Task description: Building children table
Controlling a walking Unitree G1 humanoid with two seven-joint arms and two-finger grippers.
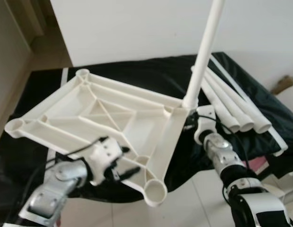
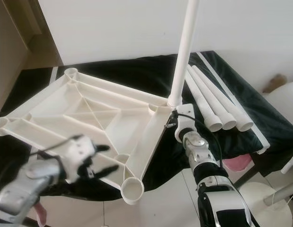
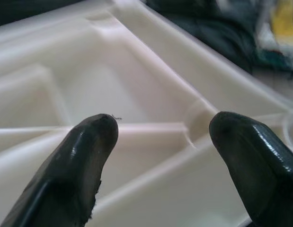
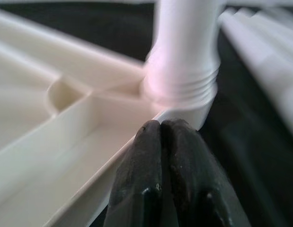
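Observation:
A cream plastic tabletop (image 1: 103,113) lies upside down on a black cloth, its ribs facing up. One white leg (image 1: 203,52) stands upright in the right corner socket, its threaded base (image 4: 182,90) seated there. Three more legs (image 1: 231,104) lie side by side on the cloth to the right. My left gripper (image 1: 128,163) is open over the tabletop's near edge, close to the empty front socket (image 1: 155,191); its fingers (image 3: 84,156) straddle a rib. My right gripper (image 4: 160,128) is shut with nothing in it, tips against the tabletop rim just below the standing leg.
The black cloth (image 1: 151,75) covers a low surface against a white wall. Pale floor tiles (image 1: 193,208) lie in front. A pink item (image 2: 236,163) lies under the cloth's right edge, and a white round object (image 2: 283,101) stands at the far right. Empty sockets sit at the far (image 1: 83,74) and left (image 1: 14,126) corners.

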